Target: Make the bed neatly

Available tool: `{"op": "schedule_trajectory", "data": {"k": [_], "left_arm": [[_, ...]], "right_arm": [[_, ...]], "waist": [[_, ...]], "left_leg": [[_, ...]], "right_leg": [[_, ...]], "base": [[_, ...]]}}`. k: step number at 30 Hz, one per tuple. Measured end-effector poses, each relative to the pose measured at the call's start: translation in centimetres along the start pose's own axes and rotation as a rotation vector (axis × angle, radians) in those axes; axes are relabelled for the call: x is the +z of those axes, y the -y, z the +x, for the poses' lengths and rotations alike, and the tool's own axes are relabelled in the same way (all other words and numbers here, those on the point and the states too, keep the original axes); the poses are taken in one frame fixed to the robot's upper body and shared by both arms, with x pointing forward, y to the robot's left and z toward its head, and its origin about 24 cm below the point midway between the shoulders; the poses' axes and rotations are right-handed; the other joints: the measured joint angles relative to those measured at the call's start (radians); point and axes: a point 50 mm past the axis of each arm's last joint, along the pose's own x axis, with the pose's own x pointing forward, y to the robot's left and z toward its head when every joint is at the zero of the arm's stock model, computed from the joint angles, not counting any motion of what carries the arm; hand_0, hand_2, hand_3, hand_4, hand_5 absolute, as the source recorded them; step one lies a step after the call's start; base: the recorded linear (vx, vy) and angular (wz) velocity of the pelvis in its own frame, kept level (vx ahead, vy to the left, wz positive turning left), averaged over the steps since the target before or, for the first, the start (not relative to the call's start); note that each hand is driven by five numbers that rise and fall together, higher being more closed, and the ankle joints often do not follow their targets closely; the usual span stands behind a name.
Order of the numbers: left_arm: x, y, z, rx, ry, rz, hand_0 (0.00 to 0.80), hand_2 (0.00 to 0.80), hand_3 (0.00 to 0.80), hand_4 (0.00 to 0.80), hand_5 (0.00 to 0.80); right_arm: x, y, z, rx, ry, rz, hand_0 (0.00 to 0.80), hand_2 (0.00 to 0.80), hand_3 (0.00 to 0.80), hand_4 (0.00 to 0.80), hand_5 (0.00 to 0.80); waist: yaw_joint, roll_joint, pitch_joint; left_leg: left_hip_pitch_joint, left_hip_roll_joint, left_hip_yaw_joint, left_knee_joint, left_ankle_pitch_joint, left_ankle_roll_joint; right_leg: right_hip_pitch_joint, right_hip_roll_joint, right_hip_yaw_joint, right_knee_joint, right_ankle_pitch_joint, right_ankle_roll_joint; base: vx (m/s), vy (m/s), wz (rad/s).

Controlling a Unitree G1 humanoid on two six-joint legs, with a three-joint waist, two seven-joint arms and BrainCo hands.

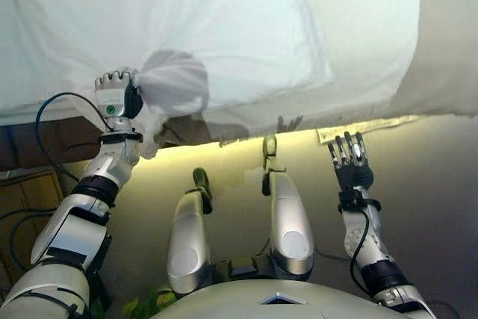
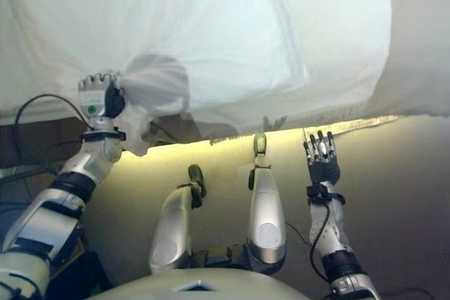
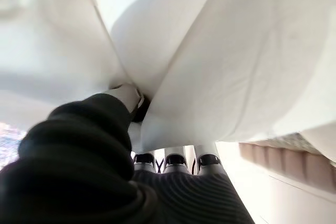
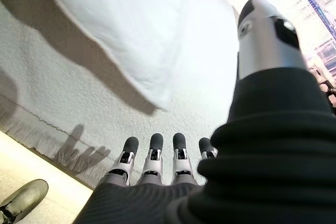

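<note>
A white sheet [image 1: 224, 28] covers the bed and bunches into a gathered fold at its near edge. My left hand [image 1: 116, 95] is shut on that fold of sheet [image 3: 173, 77], its fingers curled round the cloth at the bed's left near edge. My right hand [image 1: 349, 156] is open, fingers straight, just below the bed's near edge at the right, touching nothing. In the right wrist view its fingers [image 4: 152, 153] point at a pale textured blanket [image 4: 63, 93] with a fringed hem and at the white sheet [image 4: 152, 30] lying over it.
The pale blanket [image 1: 441, 42] hangs over the bed's right side. A dark padded bed frame [image 1: 52, 143] shows under the sheet at the left. A wooden floor board [image 1: 22, 192] lies at the lower left. The pale floor [image 1: 433, 207] runs along the bed's near side.
</note>
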Motion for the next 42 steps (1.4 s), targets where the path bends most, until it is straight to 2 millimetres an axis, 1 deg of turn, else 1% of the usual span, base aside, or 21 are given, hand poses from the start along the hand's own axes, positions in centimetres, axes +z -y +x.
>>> {"op": "schedule_trajectory", "data": {"k": [2,6,7,9,12,15,17,20,23,27,29,31,33,34,35,36,37,38,40,41,42], "left_arm": [[-1.6,0.0,-1.1,-0.015,-0.068,-0.016,0.8,0.8,0.8,0.8,0.8],[-3.8,0.0,-3.3,-0.057,-0.162,-0.053,0.8,0.8,0.8,0.8,0.8],[-4.2,0.1,-3.8,-0.079,-0.173,-0.054,0.8,0.8,0.8,0.8,0.8],[-4.6,0.3,-4.7,-0.127,-0.176,-0.059,0.8,0.8,0.8,0.8,0.8],[-6.0,-0.2,-5.4,-0.183,-0.192,-0.03,0.8,0.8,0.8,0.8,0.8],[-8.1,-1.3,-6.1,-0.219,-0.245,-0.003,0.8,0.8,0.8,0.8,0.8],[-9.2,-1.6,-6.8,-0.234,-0.3,-0.012,0.8,0.8,0.8,0.8,0.8],[-10.7,-1.7,-8.4,-0.295,-0.359,0.014,0.8,0.8,0.8,0.8,0.8],[-11.5,-1.4,-9.0,-0.345,-0.411,0.034,0.8,0.8,0.8,0.8,0.8],[-12.1,-1.4,-9.2,-0.371,-0.474,0.024,0.8,0.8,0.8,0.8,0.8],[-11.8,-1.1,-9.0,-0.369,-0.479,0.013,0.8,0.8,0.8,0.8,0.8],[-11.3,-0.4,-8.4,-0.364,-0.487,-0.007,0.8,0.8,0.8,0.8,0.8],[-10.0,0.9,-8.3,-0.375,-0.47,-0.016,0.8,0.8,0.8,0.8,0.8],[-9.7,1.2,-8.3,-0.385,-0.463,-0.012,0.8,0.8,0.8,0.8,0.8],[-9.5,1.5,-8.4,-0.395,-0.459,-0.009,0.621,0.621,0.621,0.621,0.621],[-9.4,1.6,-8.3,-0.394,-0.461,-0.011,0.0,0.0,0.0,0.0,0.0],[-9.3,1.6,-8.2,-0.391,-0.463,-0.01,0.0,0.0,0.0,0.0,0.0],[-9.1,1.8,-8.2,-0.395,-0.454,0.003,0.8,0.8,0.8,0.8,0.8],[-8.7,2.1,-8.3,-0.415,-0.424,0.034,0.8,0.8,0.8,0.8,0.8],[-8.6,2.3,-8.4,-0.427,-0.407,0.069,0.784,0.784,0.784,0.784,0.784],[-8.5,2.3,-8.4,-0.423,-0.398,0.093,0.0,0.0,0.0,0.0,0.0]], "right_arm": [[0.8,0.9,-0.5,-0.014,0.028,-0.002,0.0,0.0,0.0,0.0,0.0],[2.2,2.8,-1.7,-0.046,0.047,-0.033,0.0,0.0,0.0,0.0,0.0],[2.6,3.3,-2.1,-0.052,0.047,-0.046,0.0,0.0,0.0,0.0,0.0],[3.0,4.3,-3.0,-0.077,0.046,-0.065,0.0,0.0,0.0,0.0,0.0],[3.0,4.5,-3.2,-0.068,0.026,-0.068,0.0,0.0,0.0,0.0,0.0],[2.9,4.9,-3.5,-0.06,0.005,-0.081,0.0,0.0,0.0,0.0,0.0],[2.9,5.6,-4.0,-0.081,0.004,-0.083,0.0,0.0,0.0,0.0,0.0],[2.7,6.7,-5.4,-0.107,-0.025,-0.107,0.0,0.0,0.0,0.0,0.0],[2.3,7.6,-6.5,-0.132,-0.052,-0.113,0.0,0.0,0.0,0.0,0.0],[1.8,8.1,-6.9,-0.153,-0.079,-0.125,0.0,0.0,0.0,0.0,0.0],[1.4,7.7,-6.5,-0.179,-0.079,-0.125,0.0,0.0,0.0,0.0,0.0],[0.8,7.0,-5.6,-0.218,-0.065,-0.114,0.0,0.0,0.0,0.0,0.0],[-0.2,6.2,-4.8,-0.247,-0.088,-0.116,0.0,0.0,0.0,0.0,0.0],[-0.6,5.9,-4.5,-0.252,-0.093,-0.114,0.0,0.0,0.0,0.0,0.0],[-1.0,5.4,-4.0,-0.25,-0.095,-0.112,0.0,0.0,0.0,0.0,0.0],[-1.1,5.1,-3.6,-0.247,-0.091,-0.113,0.0,0.0,0.0,0.0,0.0],[-1.1,5.0,-3.3,-0.255,-0.085,-0.113,0.0,0.0,0.0,0.0,0.0],[-1.0,4.9,-3.1,-0.264,-0.079,-0.117,0.0,0.0,0.0,0.0,0.0],[-0.9,5.0,-3.0,-0.287,-0.069,-0.129,0.0,0.0,0.0,0.0,0.0],[-0.9,5.1,-2.8,-0.299,-0.069,-0.137,0.0,0.0,0.0,0.0,0.0],[-0.9,5.2,-2.6,-0.31,-0.067,-0.14,0.0,0.0,0.0,0.0,0.0]], "waist": [[0.0,0.008,-0.006],[0.005,0.027,-0.018],[0.007,0.033,-0.028],[0.023,0.05,-0.081],[0.027,0.057,-0.127],[0.026,0.059,-0.169],[0.027,0.06,-0.189],[0.029,0.063,-0.251],[0.032,0.063,-0.283],[0.031,0.064,-0.296],[0.033,0.063,-0.298],[0.047,0.064,-0.3],[0.053,0.068,-0.324],[0.057,0.069,-0.335],[0.057,0.069,-0.344],[0.058,0.07,-0.348],[0.062,0.073,-0.35],[0.067,0.076,-0.353],[0.079,0.083,-0.359],[0.08,0.085,-0.361],[0.08,0.085,-0.362]], "left_leg": [[0.028,0.0,-0.001,-0.028,0.008,-0.001],[0.086,-0.001,-0.002,-0.07,0.013,-0.003],[0.106,0.0,-0.003,-0.084,0.014,-0.003],[0.123,0.0,-0.003,-0.108,0.015,-0.004],[0.167,-0.001,-0.001,-0.146,0.024,-0.004],[0.2,0.0,0.0,-0.188,0.037,-0.006],[0.232,0.0,0.0,-0.222,0.048,-0.008],[0.25,0.002,-0.001,-0.265,0.059,-0.011],[0.286,0.004,-0.001,-0.296,0.065,-0.012],[0.311,0.005,-0.009,-0.308,0.067,-0.012],[0.32,0.006,-0.025,-0.308,0.068,-0.013],[0.331,0.006,-0.033,-0.308,0.068,-0.014],[0.331,0.003,-0.054,-0.308,0.07,-0.013],[0.331,0.003,-0.058,-0.312,0.073,-0.014],[0.33,0.003,-0.063,-0.316,0.076,-0.015],[0.33,0.003,-0.067,-0.319,0.079,-0.015],[0.33,0.002,-0.073,-0.322,0.081,-0.016],[0.33,0.002,-0.08,-0.323,0.081,-0.016],[0.329,0.001,-0.085,-0.325,0.081,-0.016],[0.33,0.001,-0.087,-0.327,0.082,-0.015],[0.33,0.0,-0.088,-0.328,0.082,-0.015]], "right_leg": [[0.029,0.001,-0.006,-0.025,0.002,-0.004],[0.089,0.003,-0.017,-0.064,0.01,0.002],[0.11,0.004,-0.022,-0.075,0.011,0.003],[0.127,0.006,-0.027,-0.097,0.012,0.006],[0.166,0.006,-0.034,-0.125,0.012,0.006],[0.196,0.008,-0.043,-0.154,0.016,0.011],[0.223,0.011,-0.05,-0.17,0.016,0.012],[0.241,0.016,-0.057,-0.195,0.016,0.012],[0.272,0.02,-0.059,-0.214,0.016,0.013],[0.304,0.021,-0.071,-0.228,0.016,0.014],[0.325,0.021,-0.085,-0.233,0.016,0.014],[0.343,0.02,-0.095,-0.236,0.016,0.013],[0.359,0.017,-0.114,-0.245,0.015,0.014],[0.359,0.018,-0.117,-0.246,0.014,0.013],[0.358,0.018,-0.12,-0.246,0.014,0.013],[0.358,0.017,-0.123,-0.246,0.014,0.013],[0.358,0.017,-0.125,-0.246,0.014,0.013],[0.358,0.017,-0.128,-0.246,0.014,0.013],[0.359,0.017,-0.13,-0.248,0.014,0.013],[0.359,0.017,-0.131,-0.248,0.014,0.012],[0.359,0.017,-0.132,-0.248,0.014,0.012]], "base": [[0.09,0.101,0.04],[0.114,0.097,0.02],[0.118,0.091,0.04],[0.099,0.084,0.03],[0.08,0.072,0.02],[0.077,0.047,0.03],[0.086,0.06,0.05],[0.103,0.067,0.02],[0.077,0.042,0.01],[0.119,0.009,0.05],[0.112,0.032,0.18],[0.084,0.047,0.16],[0.039,0.049,0.23],[0.005,0.042,0.17],[0.0,0.039,0.09],[-0.001,0.036,0.08],[0.002,0.039,0.06],[0.006,0.059,0.03],[0.012,0.088,0.02],[0.01,0.096,0.02],[-0.014,0.089,0.02]]}}
